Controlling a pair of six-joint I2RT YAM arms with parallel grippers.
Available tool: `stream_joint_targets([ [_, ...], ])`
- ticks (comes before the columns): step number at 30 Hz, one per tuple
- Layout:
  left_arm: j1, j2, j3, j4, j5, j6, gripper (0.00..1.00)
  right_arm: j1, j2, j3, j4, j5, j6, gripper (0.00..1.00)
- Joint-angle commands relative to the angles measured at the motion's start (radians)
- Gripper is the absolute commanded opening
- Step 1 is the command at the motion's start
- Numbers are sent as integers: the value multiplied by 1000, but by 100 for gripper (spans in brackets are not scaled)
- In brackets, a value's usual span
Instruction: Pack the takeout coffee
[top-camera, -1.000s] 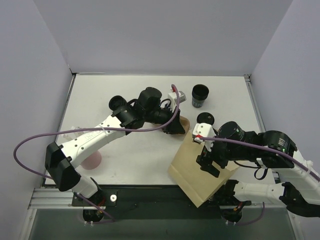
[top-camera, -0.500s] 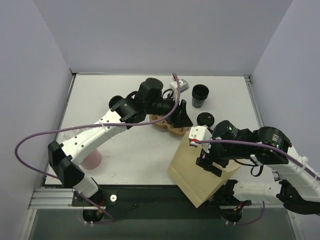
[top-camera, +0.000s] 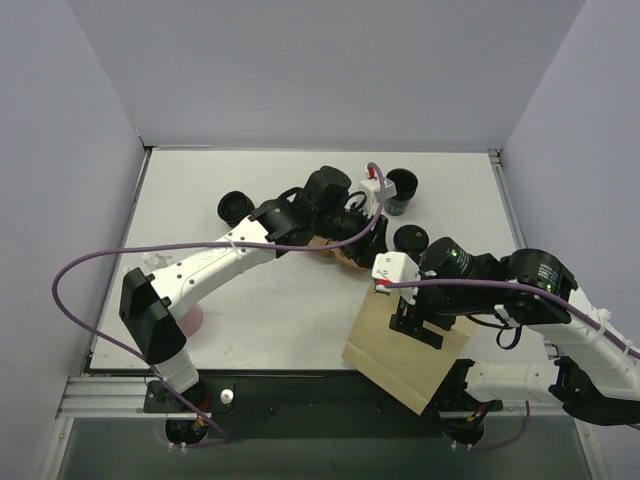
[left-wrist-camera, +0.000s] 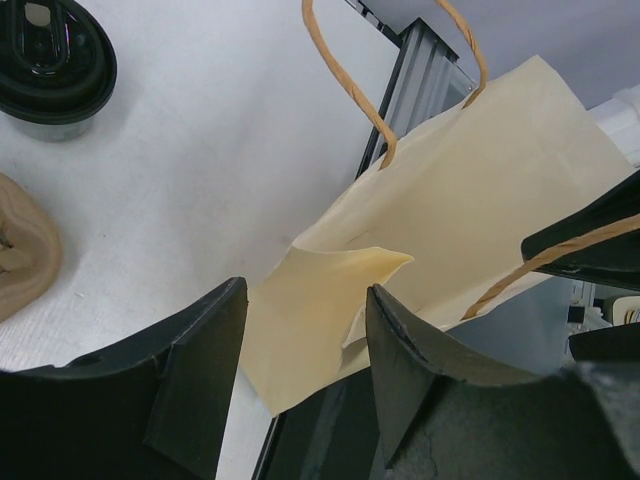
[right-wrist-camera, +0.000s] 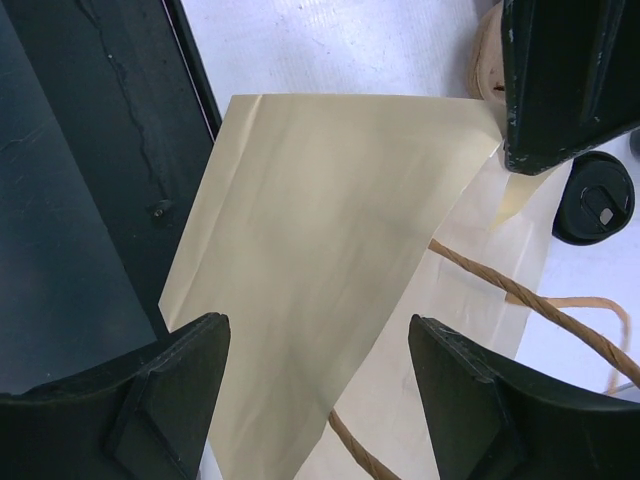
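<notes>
As left arm has swung off pulp carrier (left-wrist-camera: 18, 250) toward paper bag (top-camera: 400, 350), left pincer (left-wrist-camera: 305, 290) gapes wide, empty, facing bag mouth; right pincer (right-wrist-camera: 318, 325) also wide, above bag. Lidded takeout coffee (top-camera: 410, 238) unmoved on worktop (top-camera: 280, 310) beside carrier: nothing packed yet.

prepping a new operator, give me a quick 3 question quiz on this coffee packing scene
1. True or false: the takeout coffee cup already sits in a well of the pulp carrier.
2. What lies directly below the right gripper? A) paper bag B) a metal tray C) a folded towel
3. Fill in: the left gripper is ____ (open or shut), with nothing held.

Key: 1 false, the cup stands on the table apart from the carrier; 2 A; 3 open.
</notes>
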Motion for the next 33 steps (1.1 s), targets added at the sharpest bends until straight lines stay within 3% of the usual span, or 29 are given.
stream_joint_targets([
  [1, -7, 18, 65, 6, 11, -1, 60, 1, -8, 28, -165, 62, -30, 74],
  [15, -7, 80, 208, -117, -90, -38, 64, 1, -29, -7, -165, 88, -36, 73],
  [27, -15, 93, 196, -142, -104, 16, 64, 3, -48, -30, -142, 98, -26, 73],
  [30, -16, 101, 200, -122, -96, 28, 58, 1, -37, -27, -138, 91, -26, 73],
  [33, -21, 109, 206, -126, -79, 43, 36, 1, -31, -37, -135, 94, -28, 73],
])
